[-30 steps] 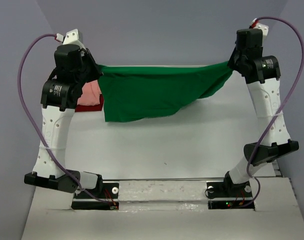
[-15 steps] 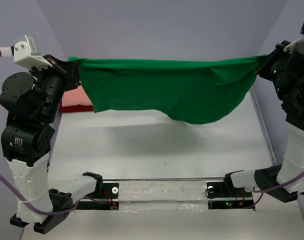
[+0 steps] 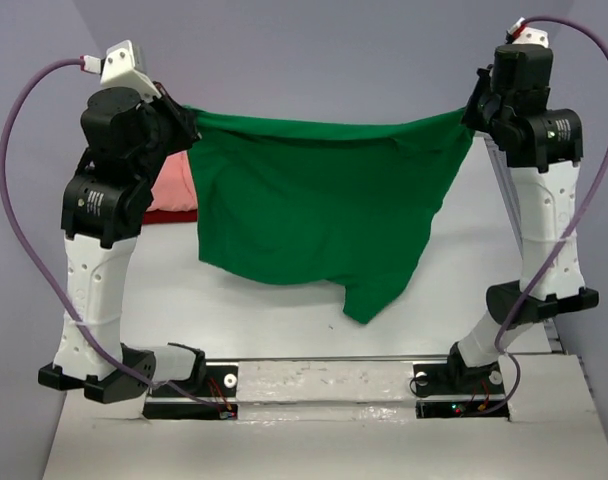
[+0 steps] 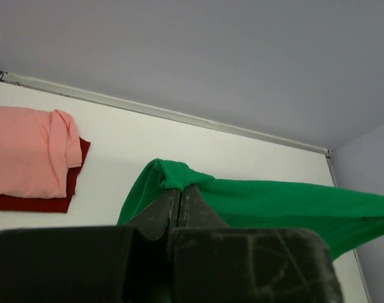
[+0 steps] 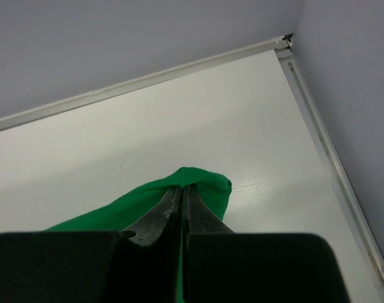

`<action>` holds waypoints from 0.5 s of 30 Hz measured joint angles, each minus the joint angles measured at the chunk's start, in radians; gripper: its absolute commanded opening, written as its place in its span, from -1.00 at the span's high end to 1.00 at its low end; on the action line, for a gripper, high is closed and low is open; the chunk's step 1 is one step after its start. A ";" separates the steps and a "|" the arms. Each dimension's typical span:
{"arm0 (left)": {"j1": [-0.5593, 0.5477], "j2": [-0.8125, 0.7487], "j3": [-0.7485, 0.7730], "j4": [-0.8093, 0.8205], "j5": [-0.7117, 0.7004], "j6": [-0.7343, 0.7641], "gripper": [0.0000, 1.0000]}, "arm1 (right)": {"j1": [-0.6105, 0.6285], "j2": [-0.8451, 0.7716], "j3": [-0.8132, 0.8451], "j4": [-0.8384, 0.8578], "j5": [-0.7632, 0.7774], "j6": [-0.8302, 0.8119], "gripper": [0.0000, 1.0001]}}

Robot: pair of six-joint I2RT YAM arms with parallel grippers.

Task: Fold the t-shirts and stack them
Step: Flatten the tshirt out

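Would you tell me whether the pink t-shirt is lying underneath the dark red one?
No, the folded pink t-shirt lies on top of the dark red t-shirt, whose edges show beneath it.

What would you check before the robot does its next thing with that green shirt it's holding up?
1. Left jaws shut on one top corner of the green t-shirt: ok.
2. Right jaws shut on the opposite top corner: ok.
3. Bottom edge hangs level: not ok, one flap droops lower toward the right arm's side.
4. Lowest flap hangs free of the table: cannot tell.
5. Salmon pink t-shirt lies folded on top of the dark red t-shirt, apart from the hanging cloth: ok.
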 measured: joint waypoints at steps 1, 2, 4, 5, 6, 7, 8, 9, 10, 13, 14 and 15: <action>0.000 -0.021 -0.013 -0.002 0.001 -0.002 1.00 | 0.000 -0.023 -0.019 0.003 -0.003 -0.001 1.00; 0.000 -0.047 -0.024 -0.004 0.004 -0.006 1.00 | 0.000 -0.063 -0.045 0.003 -0.008 -0.001 1.00; -0.001 -0.110 -0.047 -0.003 0.012 -0.013 1.00 | 0.000 -0.161 -0.091 0.006 -0.014 0.000 1.00; -0.002 -0.141 -0.056 -0.005 0.015 -0.015 1.00 | 0.000 -0.203 -0.105 0.005 -0.017 0.000 1.00; -0.005 -0.179 -0.063 -0.005 0.019 -0.019 1.00 | 0.000 -0.264 -0.121 0.006 -0.024 0.000 1.00; -0.006 -0.211 -0.064 -0.007 0.023 -0.021 1.00 | 0.000 -0.314 -0.128 0.005 -0.030 0.000 1.00; -0.007 -0.247 -0.064 -0.006 0.026 -0.025 1.00 | 0.000 -0.375 -0.129 0.005 -0.037 0.003 1.00; -0.011 -0.277 -0.064 -0.006 0.026 -0.029 1.00 | 0.000 -0.404 -0.129 0.007 -0.042 0.005 1.00; -0.014 -0.293 -0.064 -0.007 0.027 -0.032 1.00 | 0.000 -0.447 -0.131 0.008 -0.053 0.008 1.00; -0.020 -0.374 -0.062 -0.009 0.034 -0.042 1.00 | 0.000 -0.552 -0.145 0.009 -0.074 0.024 1.00; -0.020 -0.392 -0.062 -0.012 0.035 -0.044 1.00 | 0.000 -0.573 -0.151 0.008 -0.080 0.027 1.00; -0.020 -0.412 -0.062 -0.018 0.036 -0.048 1.00 | 0.000 -0.589 -0.155 0.005 -0.085 0.031 1.00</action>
